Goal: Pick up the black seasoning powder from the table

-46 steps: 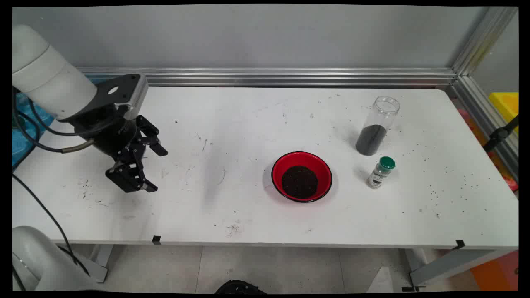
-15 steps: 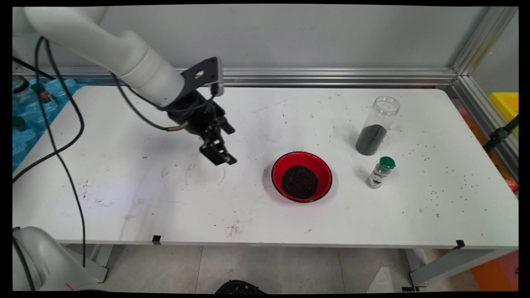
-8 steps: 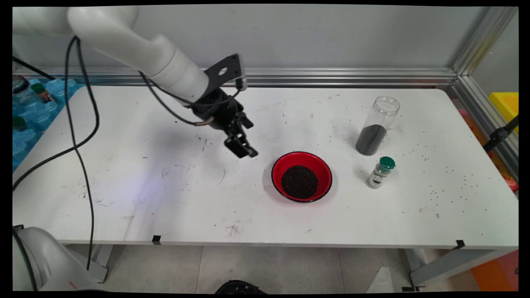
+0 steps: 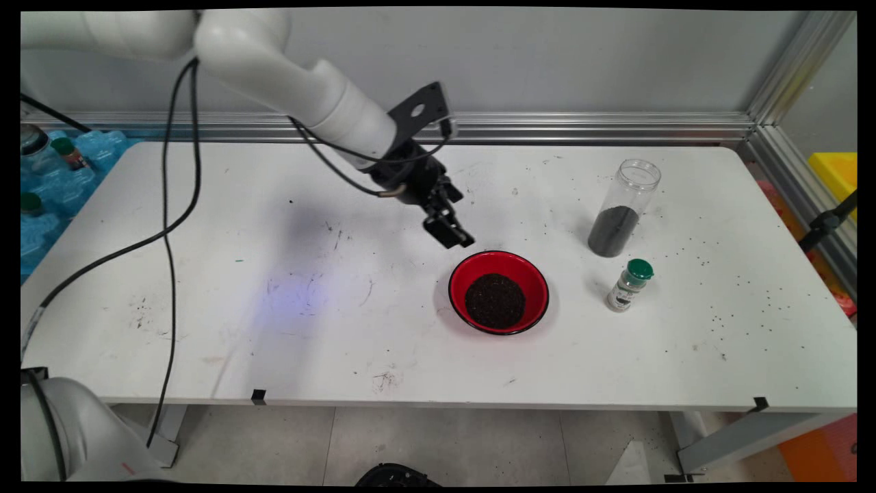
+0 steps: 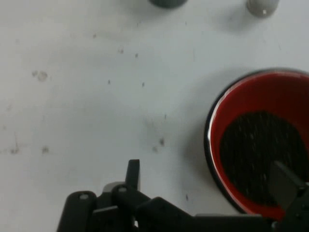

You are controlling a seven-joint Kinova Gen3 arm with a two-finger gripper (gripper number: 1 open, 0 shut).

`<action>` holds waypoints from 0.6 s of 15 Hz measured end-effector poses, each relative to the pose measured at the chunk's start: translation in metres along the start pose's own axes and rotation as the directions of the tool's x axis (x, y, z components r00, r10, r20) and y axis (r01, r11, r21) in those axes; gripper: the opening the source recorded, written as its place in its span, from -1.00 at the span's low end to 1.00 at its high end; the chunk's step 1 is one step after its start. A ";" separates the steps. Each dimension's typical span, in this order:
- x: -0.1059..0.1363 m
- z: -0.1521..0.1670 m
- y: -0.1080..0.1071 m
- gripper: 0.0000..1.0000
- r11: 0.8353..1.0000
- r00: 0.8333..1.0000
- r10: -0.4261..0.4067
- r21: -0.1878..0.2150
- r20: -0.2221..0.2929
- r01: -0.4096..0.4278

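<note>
My black gripper [image 4: 460, 219] hangs open and empty over the table, just up and left of a red bowl [image 4: 472, 270] holding dark granules [image 4: 495, 300]. In the hand view the gripper [image 5: 210, 176] is spread wide: one fingertip [image 5: 133, 170] is over bare table, the other [image 5: 288, 183] over the bowl [image 5: 231, 111] and its dark contents [image 5: 256, 154]. Nothing sits between the fingers. Right of the bowl stand a tall clear jar [image 4: 623, 209] part-filled with dark powder and a small shaker bottle [image 4: 629, 284] with a green cap.
The white table [image 4: 274, 308] is scuffed, with dark specks scattered towards its right end. An aluminium rail [image 4: 547, 127] runs along the back and right. Off the left end lies a blue surface [image 4: 41, 226] with small bottles. Black cables [image 4: 164, 226] hang from the arm.
The arm has swept right across the table from its left end, bringing the open gripper beside the red bowl. Bowl, jar and shaker have not moved.
</note>
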 end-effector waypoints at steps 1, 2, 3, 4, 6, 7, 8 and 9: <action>0.004 0.006 -0.002 1.00 1.000 1.000 0.000 -0.003 -0.010 0.000; 0.009 0.012 -0.004 1.00 1.000 1.000 0.001 -0.005 -0.021 -0.001; 0.013 0.018 -0.006 1.00 1.000 0.999 0.002 -0.009 -0.033 -0.002; 0.017 0.023 -0.008 1.00 1.000 0.999 0.002 -0.010 -0.043 -0.003; 0.026 0.035 -0.012 1.00 1.000 0.998 0.006 -0.016 -0.065 -0.007; 0.029 0.040 -0.014 1.00 1.000 0.997 0.008 -0.019 -0.073 -0.010; 0.033 0.046 -0.015 1.00 1.000 0.996 0.010 -0.021 -0.083 -0.012; 0.037 0.052 -0.017 1.00 1.000 0.996 0.011 -0.023 -0.092 -0.013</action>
